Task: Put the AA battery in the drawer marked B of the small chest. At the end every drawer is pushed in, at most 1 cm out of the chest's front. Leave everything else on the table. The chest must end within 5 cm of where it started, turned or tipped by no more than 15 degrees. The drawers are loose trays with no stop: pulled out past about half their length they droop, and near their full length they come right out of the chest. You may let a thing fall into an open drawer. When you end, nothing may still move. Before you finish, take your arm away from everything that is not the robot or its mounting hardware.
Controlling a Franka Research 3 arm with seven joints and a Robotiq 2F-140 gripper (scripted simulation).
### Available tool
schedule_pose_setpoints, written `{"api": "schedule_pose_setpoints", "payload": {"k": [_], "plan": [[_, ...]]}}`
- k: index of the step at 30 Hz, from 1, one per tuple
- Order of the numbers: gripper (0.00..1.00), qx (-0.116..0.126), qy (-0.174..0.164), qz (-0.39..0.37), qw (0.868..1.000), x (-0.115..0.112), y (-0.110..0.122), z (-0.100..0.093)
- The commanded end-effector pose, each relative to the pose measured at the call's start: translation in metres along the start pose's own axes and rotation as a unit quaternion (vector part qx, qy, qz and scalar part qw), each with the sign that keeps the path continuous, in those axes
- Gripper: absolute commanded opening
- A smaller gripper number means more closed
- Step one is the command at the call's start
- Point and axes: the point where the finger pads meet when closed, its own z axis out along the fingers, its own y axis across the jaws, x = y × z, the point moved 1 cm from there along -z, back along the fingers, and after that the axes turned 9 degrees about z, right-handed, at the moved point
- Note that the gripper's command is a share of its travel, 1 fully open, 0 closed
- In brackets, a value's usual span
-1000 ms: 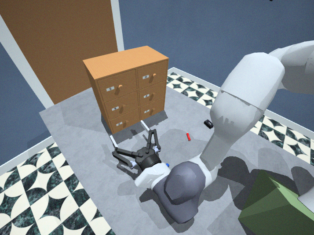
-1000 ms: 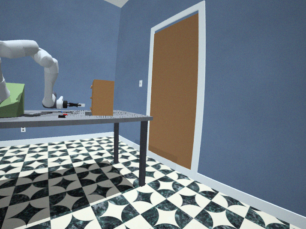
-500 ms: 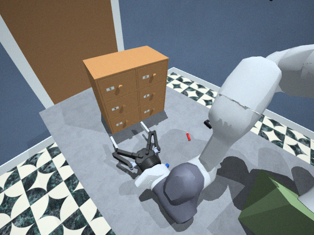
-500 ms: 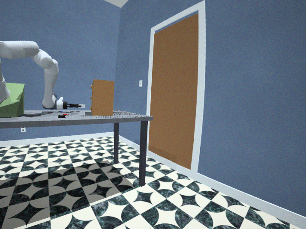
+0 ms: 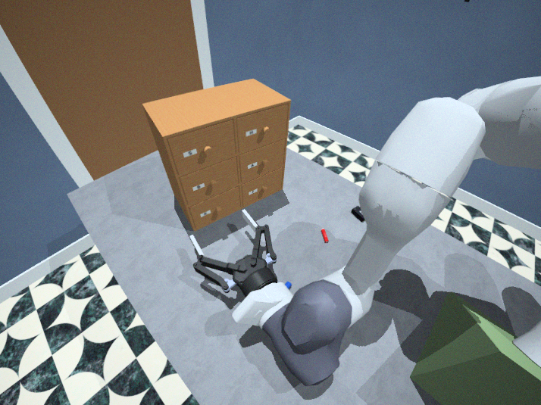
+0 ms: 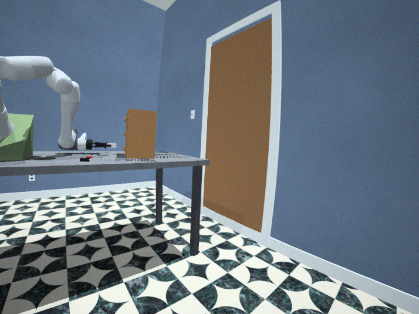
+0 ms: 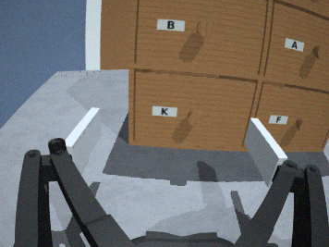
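Your top view looks steeply down from behind the arm, with the chest [image 5: 217, 120] at 11 o'clock. Your exterior view stands far off at about table-top height, side-on to the table [image 6: 104, 165]. Your wrist view faces the chest's [image 7: 201, 66] drawer fronts, close. All three share the chest.

The grey table [image 5: 135, 251] fills the frame's middle. On it stand the wooden chest [image 5: 217, 107] upper centre, a red AA battery [image 5: 323, 235] right of centre, a small black object [image 5: 358, 213] beyond it, and a green block [image 5: 469, 355] lower right.
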Motion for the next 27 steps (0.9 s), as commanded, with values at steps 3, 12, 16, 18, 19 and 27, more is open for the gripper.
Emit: {"api": "schedule_pose_setpoints", "payload": {"k": [3,12,16,18,19,27], "plan": [[1.0,0.0,0.003,0.003,1.0,0.0006,0.0008,0.0013],[1.0,0.0,0.003,0.003,1.0,0.0006,0.0008,0.0013],[1.0,0.0,0.003,0.003,1.0,0.0006,0.0008,0.0013],[1.0,0.0,0.003,0.003,1.0,0.0006,0.0008,0.0013],[1.0,0.0,0.003,0.003,1.0,0.0006,0.0008,0.0013],[1.0,0.0,0.003,0.003,1.0,0.0006,0.0008,0.0013]]}}
